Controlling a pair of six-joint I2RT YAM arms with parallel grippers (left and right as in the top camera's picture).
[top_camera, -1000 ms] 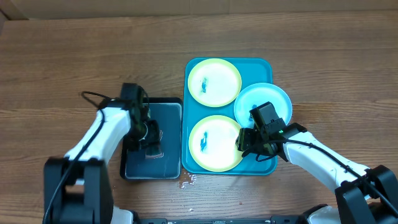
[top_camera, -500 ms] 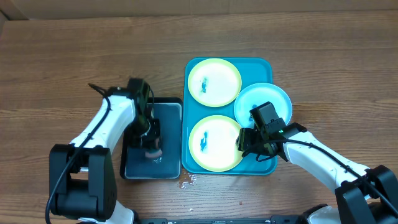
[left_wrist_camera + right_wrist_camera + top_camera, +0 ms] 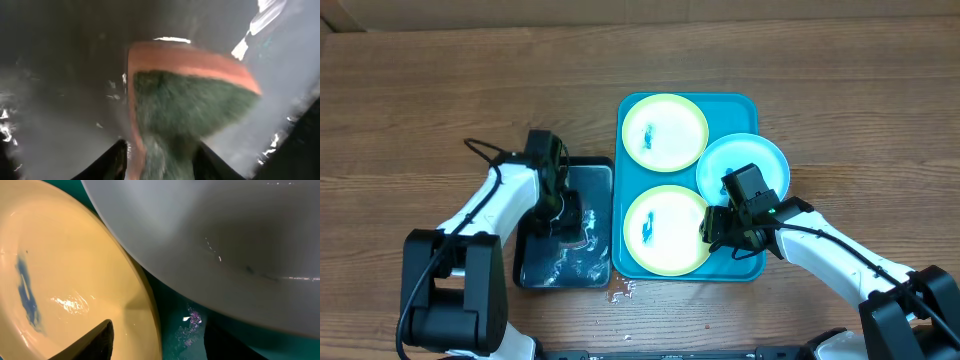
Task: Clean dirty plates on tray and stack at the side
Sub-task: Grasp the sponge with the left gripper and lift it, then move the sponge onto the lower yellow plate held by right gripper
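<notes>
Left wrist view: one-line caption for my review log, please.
A green-and-orange sponge pinched between the fingers, with the wet black tray behind it.

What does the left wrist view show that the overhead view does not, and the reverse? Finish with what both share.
Only the left wrist view: the sponge, green scouring face on an orange body, clamped in the jaws of the left gripper.
Only the overhead view: the turquoise tray with the far yellow-green plate, the near yellow-green plate and the light-blue plate, the right arm reaching over it, and the wooden table.
Both: the black tray, its surface wet and glinting.
</notes>
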